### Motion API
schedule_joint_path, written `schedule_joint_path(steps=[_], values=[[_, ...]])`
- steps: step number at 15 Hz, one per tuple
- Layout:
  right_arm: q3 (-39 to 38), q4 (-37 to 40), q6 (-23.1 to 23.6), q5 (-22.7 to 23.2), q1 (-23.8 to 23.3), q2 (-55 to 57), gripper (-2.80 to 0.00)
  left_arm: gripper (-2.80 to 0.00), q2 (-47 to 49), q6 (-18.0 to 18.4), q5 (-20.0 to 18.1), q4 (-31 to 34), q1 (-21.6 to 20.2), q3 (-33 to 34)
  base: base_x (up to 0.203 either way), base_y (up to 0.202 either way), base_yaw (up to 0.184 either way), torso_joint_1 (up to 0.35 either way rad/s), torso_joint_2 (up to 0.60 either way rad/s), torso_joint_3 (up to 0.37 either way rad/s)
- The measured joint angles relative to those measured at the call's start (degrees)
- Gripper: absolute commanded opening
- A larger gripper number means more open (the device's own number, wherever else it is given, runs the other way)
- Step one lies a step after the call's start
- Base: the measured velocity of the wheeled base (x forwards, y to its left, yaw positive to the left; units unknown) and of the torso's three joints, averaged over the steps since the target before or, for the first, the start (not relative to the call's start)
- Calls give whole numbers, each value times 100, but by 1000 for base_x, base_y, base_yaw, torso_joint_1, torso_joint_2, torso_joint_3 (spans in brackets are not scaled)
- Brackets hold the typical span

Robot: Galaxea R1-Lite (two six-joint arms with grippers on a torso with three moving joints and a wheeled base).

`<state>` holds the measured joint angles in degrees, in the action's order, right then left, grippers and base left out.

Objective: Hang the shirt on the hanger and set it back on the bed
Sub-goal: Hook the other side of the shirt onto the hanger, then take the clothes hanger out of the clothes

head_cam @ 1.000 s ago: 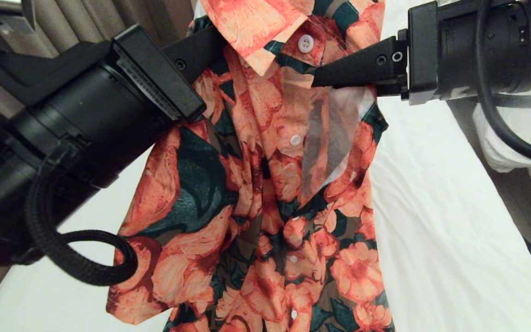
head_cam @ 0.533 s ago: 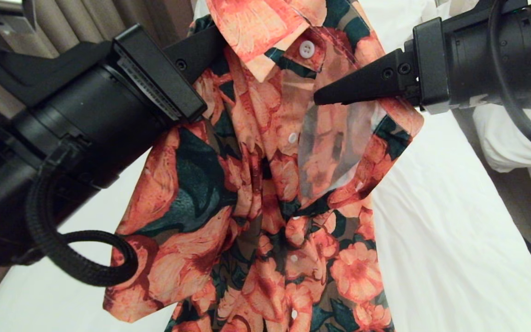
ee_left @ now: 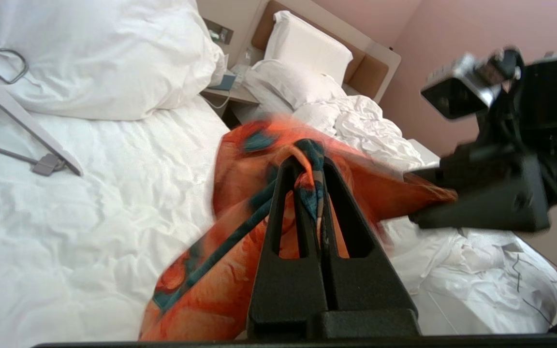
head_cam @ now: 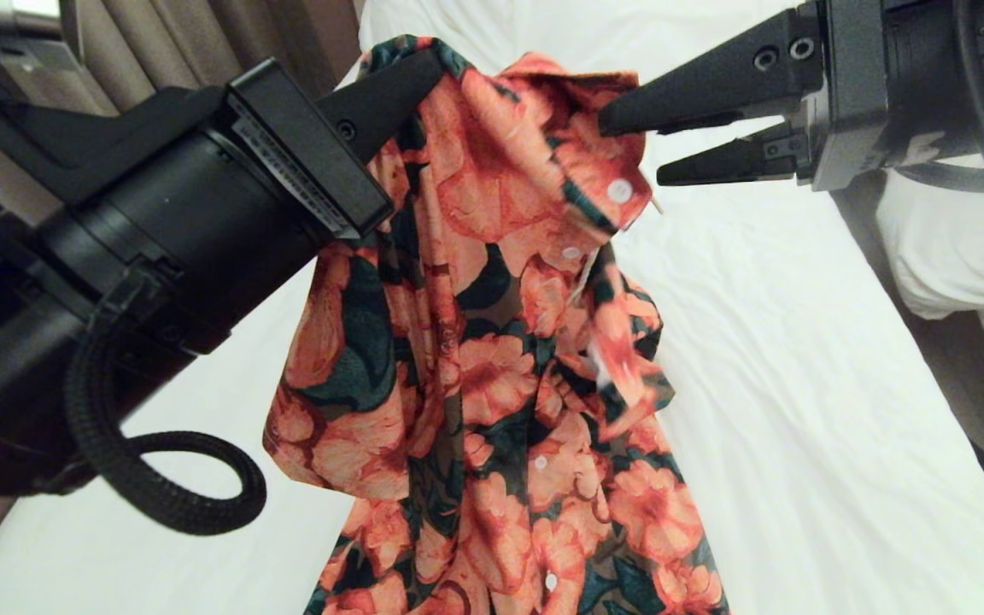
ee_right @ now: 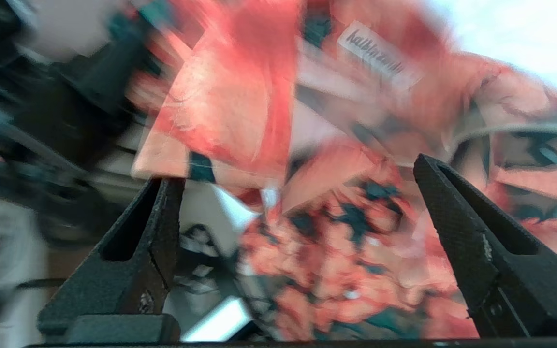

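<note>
The left hand (ee_left: 307, 164) is nearest, its fingers pressed together on a fold of the shirt (head_cam: 492, 367) near the collar. The floral shirt hangs from that grip in a bunched drape above the bed (head_cam: 799, 342), its lower part falling toward the near edge of the white sheet. Just beside the collar, on the robot's right, the right hand (head_cam: 629, 149) has its fingers spread wide apart with nothing between them; its upper fingertip sits right against the collar cloth, though whether it touches cannot be told. In the right wrist view the shirt's inner neck label (ee_right: 380, 55) shows beyond the spread fingers. Farther back, near the head of the bed, a hanger (ee_left: 22, 140) lies flat on the sheet just before the big white pillow (ee_left: 90, 53). Beyond stands a second bed (ee_left: 365, 116) with a rumpled duvet.
</note>
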<state>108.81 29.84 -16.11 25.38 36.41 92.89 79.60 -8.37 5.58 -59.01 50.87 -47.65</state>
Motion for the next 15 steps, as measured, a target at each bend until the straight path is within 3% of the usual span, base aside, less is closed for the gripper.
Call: schedule_joint_path(steps=[6,12,15], values=[[-104,-83,-50,-34,-110,-11,0,-280,100,-9,-2,-7,1,2,0,0,0,0,0,0],[-379,-47,360,-965,-120,67,0,-280,179,-7,-1,-4,1,2,0,0,0,0,0,0],[-574,-103,356,-1030,-89,196,0,-280,187,2,1,-5,1,-5,0,0,0,0,0,0]])
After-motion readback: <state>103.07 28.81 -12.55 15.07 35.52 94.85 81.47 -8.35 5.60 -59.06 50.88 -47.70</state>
